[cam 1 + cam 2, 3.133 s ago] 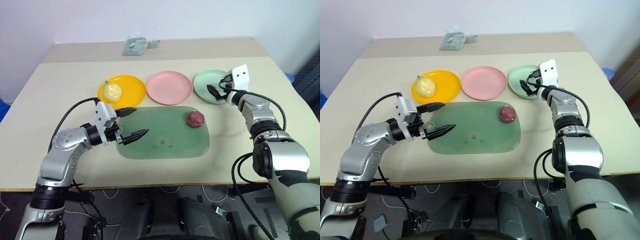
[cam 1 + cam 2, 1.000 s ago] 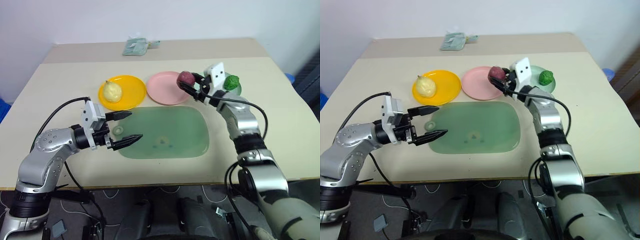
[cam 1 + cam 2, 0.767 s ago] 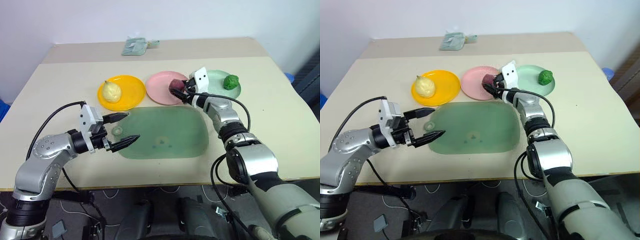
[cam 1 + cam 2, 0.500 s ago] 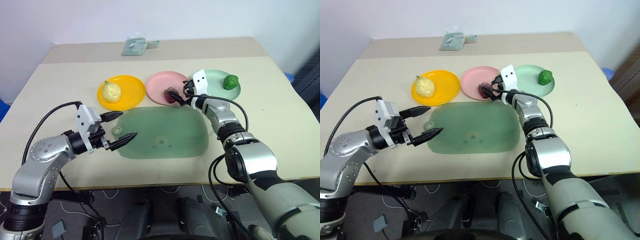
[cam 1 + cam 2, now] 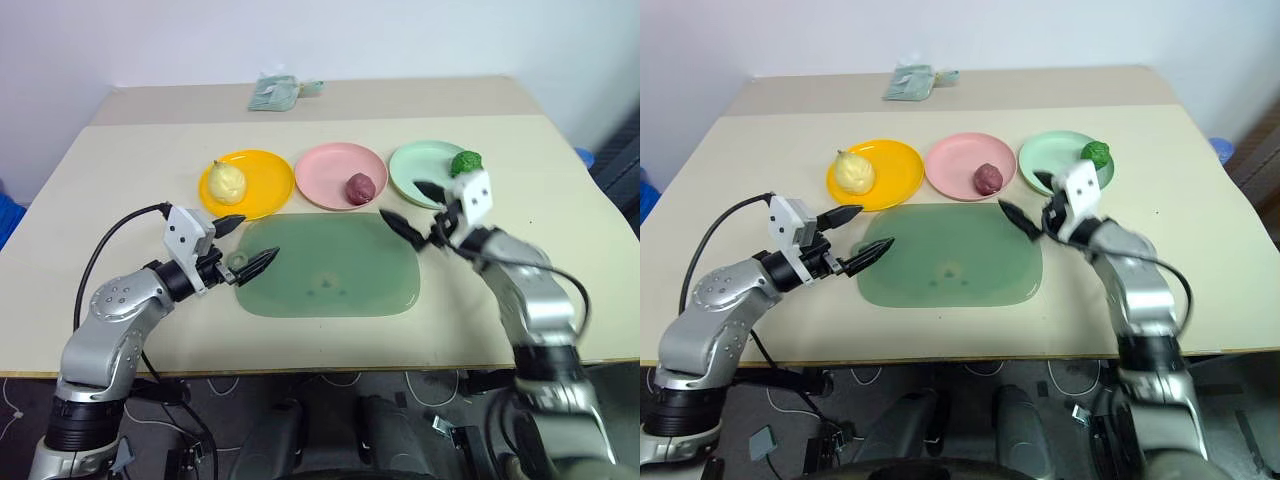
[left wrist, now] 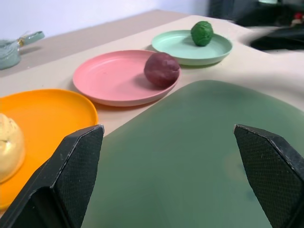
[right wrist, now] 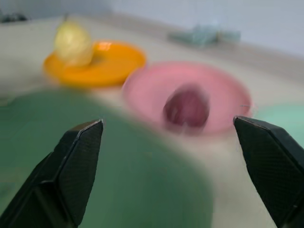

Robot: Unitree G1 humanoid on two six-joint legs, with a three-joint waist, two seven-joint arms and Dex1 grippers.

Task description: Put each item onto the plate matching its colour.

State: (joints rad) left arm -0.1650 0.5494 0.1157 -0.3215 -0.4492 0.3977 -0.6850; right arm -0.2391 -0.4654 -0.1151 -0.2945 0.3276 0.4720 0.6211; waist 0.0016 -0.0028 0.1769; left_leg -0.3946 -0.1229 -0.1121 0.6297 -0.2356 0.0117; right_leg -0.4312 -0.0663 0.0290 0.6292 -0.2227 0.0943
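All three toy foods sit on plates. Pale yellow pear [image 5: 227, 180] on the yellow-orange plate [image 5: 265, 186], toward its left side. Maroon round one [image 5: 359, 186] on the pink plate [image 5: 325, 171], right of centre. Dark green bumpy one [image 5: 464, 163] on the pale mint green plate [image 5: 408, 163], at its far right rim. The plates stand in a row across the beige table [image 5: 120, 160], yellow-orange at left, pink in the middle, mint at right, close together but not touching.

The large dark green mat [image 5: 330, 270] lies just in front of the plates, nothing on it.

Left gripper [image 5: 244, 244] hovers over the mat's left edge, fingers spread wide, holding nothing, pointing toward the right. Right gripper [image 5: 419, 209] is over the mat's far right corner, just in front of the mint plate, fingers spread apart, empty; apart from the maroon piece.

Small pale green packet [image 5: 274, 92] lies at the far edge of the table, well behind the plates.
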